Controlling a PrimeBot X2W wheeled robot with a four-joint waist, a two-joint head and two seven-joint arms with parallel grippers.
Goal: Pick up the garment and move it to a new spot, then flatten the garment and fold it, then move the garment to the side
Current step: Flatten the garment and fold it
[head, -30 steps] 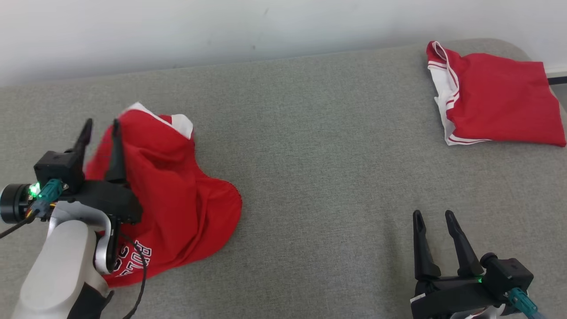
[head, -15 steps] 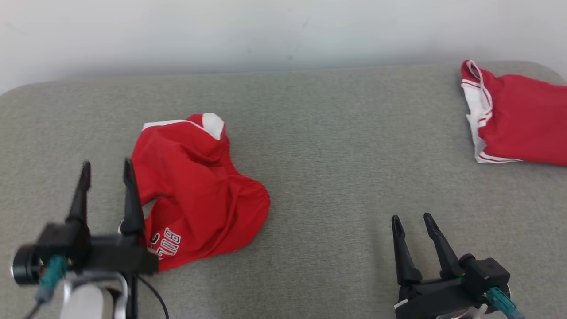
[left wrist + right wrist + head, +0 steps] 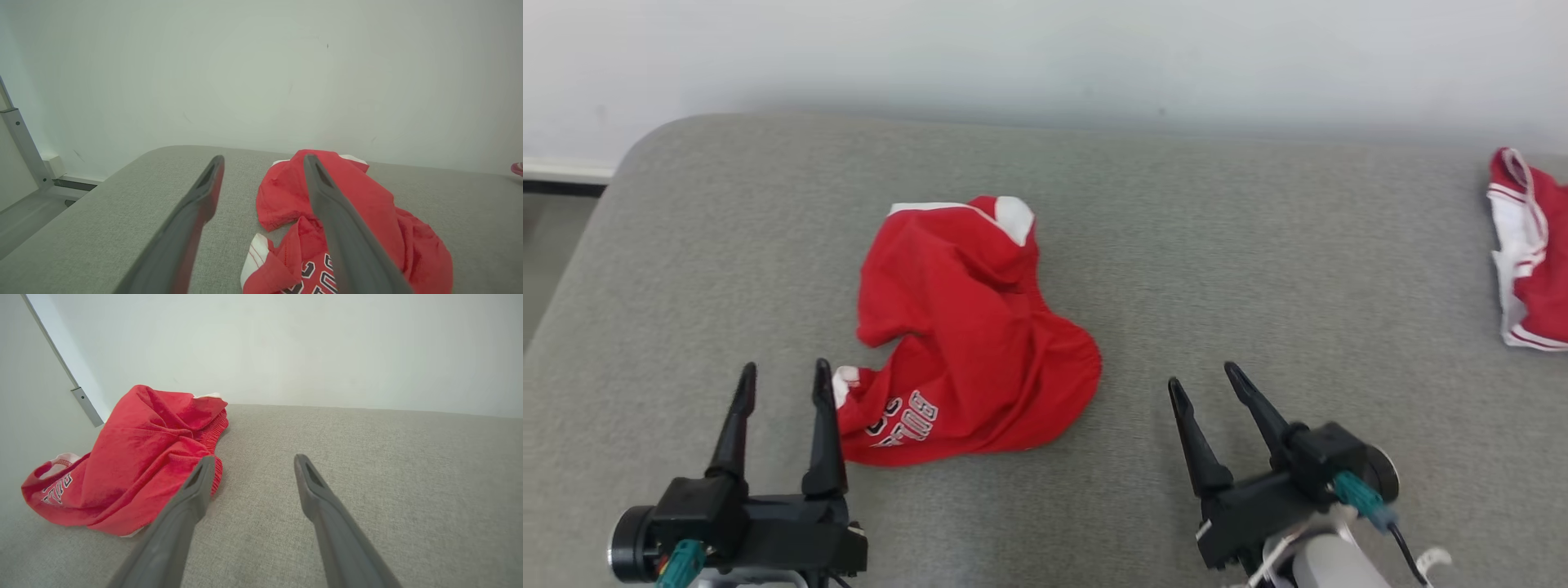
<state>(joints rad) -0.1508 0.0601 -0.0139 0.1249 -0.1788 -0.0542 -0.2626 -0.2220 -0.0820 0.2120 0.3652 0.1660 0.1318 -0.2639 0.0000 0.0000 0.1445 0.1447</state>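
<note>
Nearest, the left gripper (image 3: pixel 785 367) has its two long dark fingers spread wide, and it holds nothing. The right gripper (image 3: pixel 1202 376) is the same, wide and empty. Between the two grippers and a little ahead of them lies the crumpled red cloth garment with white trim and white letters (image 3: pixel 972 359), in a heap on the soft grey padded surface (image 3: pixel 1176 245). Its near corner lies just beside the left jaws. The right jaws are near it but not touching. I think the jaws are wide so each can grab an edge and pull the heap flat. No fold is made yet. Far off past the right jaws lies another red and white cloth (image 3: pixel 1531 253), by the plain white wall (image 3: pixel 1013 49).
</note>
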